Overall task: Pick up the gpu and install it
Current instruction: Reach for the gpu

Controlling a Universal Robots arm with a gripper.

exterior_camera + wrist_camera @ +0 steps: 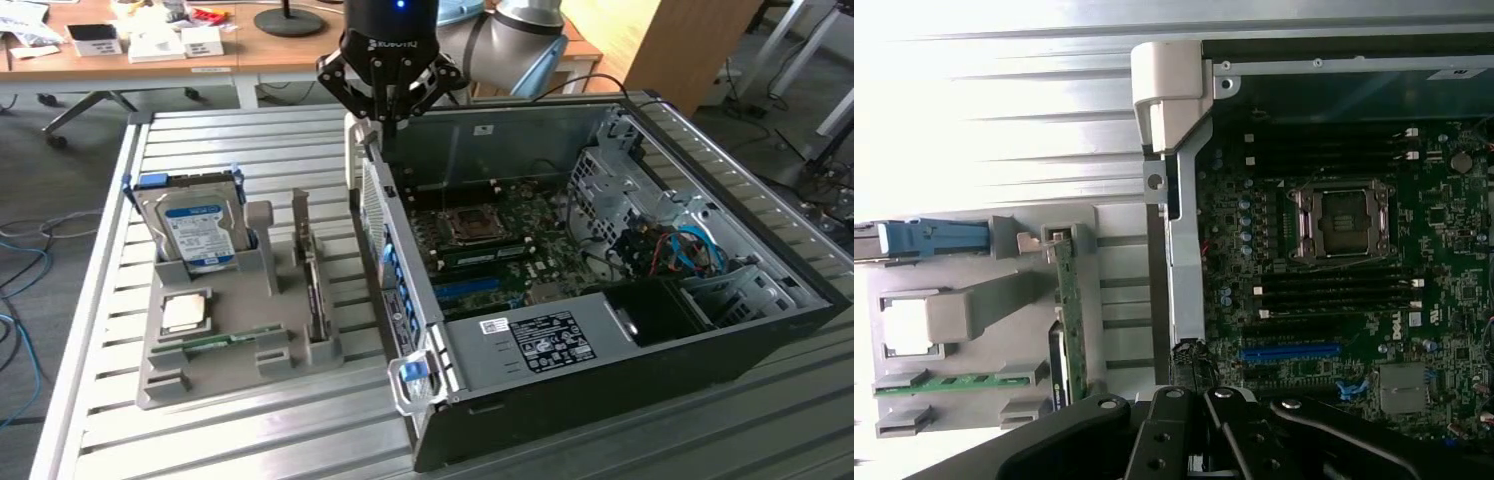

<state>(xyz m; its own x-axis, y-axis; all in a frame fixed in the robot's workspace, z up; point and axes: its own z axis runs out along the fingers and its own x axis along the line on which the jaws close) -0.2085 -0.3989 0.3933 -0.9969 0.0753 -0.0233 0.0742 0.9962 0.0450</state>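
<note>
Tool [382, 118]: I find it at the upper centre of the exterior frame, hanging above the rear wall of the open computer case [667, 370]. Its fingers are pressed together on themselves, tips pointing down. It stands well apart from the gpu [311, 275].

Gpu: it stands on its long edge in a slot of the grey holder [214, 375], left of centre in the exterior frame, with its silver bracket at the far end. The slot is on the side of the holder nearest the case, and a strip of desk shows between holder and case wall.

Holder: it also carries a hard drive [196, 232] with a blue-white label, upright at its far end. A square processor chip [186, 313] lies flat in it, and a narrow green RAM stick [230, 340] lies just in front of the chip.

Case: it lies on its side on the slatted metal desk [200, 430]. I can see the motherboard [514, 255] exposed inside, with a blue expansion slot [467, 291] on it.
</note>
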